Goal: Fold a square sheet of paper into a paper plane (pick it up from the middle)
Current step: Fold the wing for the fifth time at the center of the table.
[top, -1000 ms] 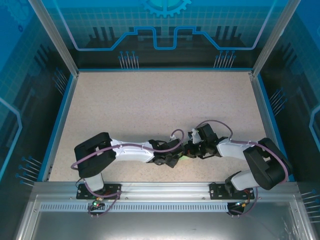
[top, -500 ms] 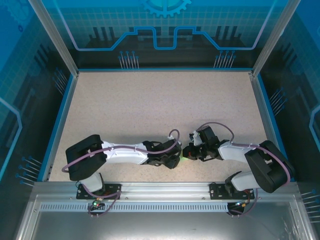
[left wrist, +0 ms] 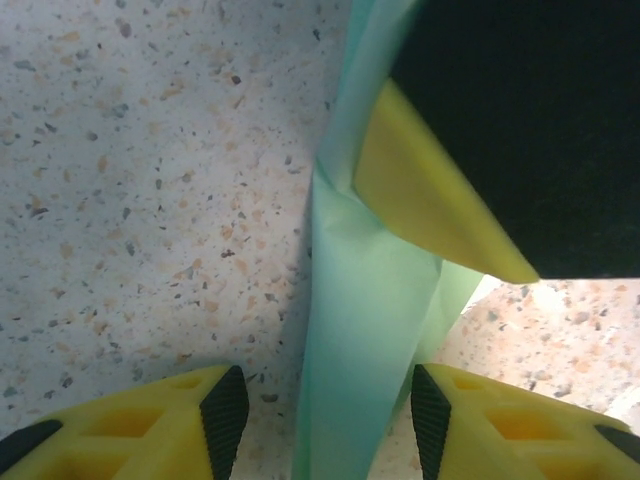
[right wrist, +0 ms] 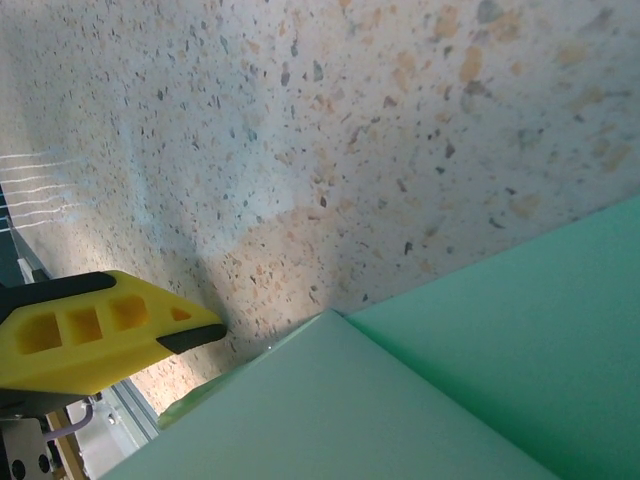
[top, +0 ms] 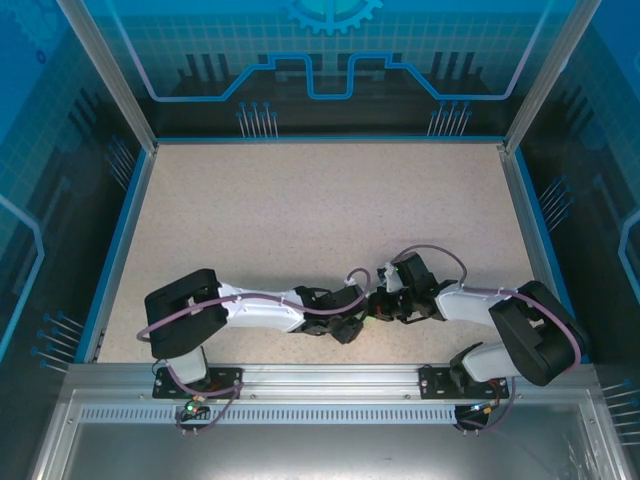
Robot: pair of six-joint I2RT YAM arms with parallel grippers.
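paper [left wrist: 370, 330], pale green, folded into a narrow strip with layers overlapping along its length. clamped on the upper part of the paper in the left wrist view: right fingers [left wrist: 430, 200], closed tight on it, one yellow tip pressed flat against the fold. lower down, on either side of the paper: left fingers [left wrist: 225, 415], parted, black pads facing it, a clear gap on one side, hardly any on the other. behind the paper: speckled table [left wrist: 130, 200]. seen from above, both arms reaching inward to the paper, with the middle of the table's near edge close by.
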